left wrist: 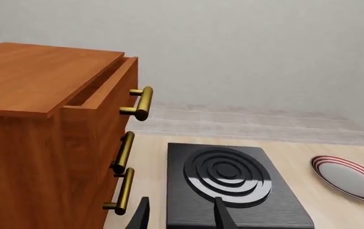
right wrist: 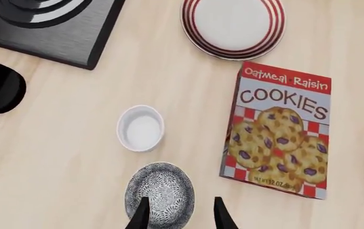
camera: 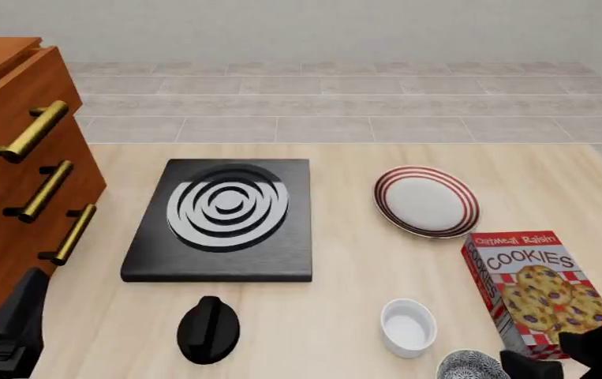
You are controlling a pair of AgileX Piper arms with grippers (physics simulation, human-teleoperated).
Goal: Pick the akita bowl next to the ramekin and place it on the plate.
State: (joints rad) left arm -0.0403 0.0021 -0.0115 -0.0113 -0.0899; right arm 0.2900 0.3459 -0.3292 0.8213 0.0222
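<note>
The akita bowl (right wrist: 159, 191), speckled grey and white inside, sits on the table right beside the white ramekin (right wrist: 141, 128). In the front view the akita bowl (camera: 473, 368) is cut off by the near edge, with the ramekin (camera: 407, 327) just left of it. My right gripper (right wrist: 180, 213) is open above the bowl. One finger (right wrist: 142, 215) is over the bowl's inside and the other is outside its rim on the cookie-box side. The red-striped plate (camera: 425, 200) lies farther back. My left gripper (left wrist: 182, 215) is open and holds nothing, near the stove's front edge.
A black stove (camera: 222, 221) with white rings sits mid-table. A wooden drawer cabinet (camera: 11, 181) with brass handles stands at the left, its top drawer slightly out. A cookie box (camera: 532, 288) lies right of the ramekin. A black rounded thing (camera: 208, 330) lies in front of the stove.
</note>
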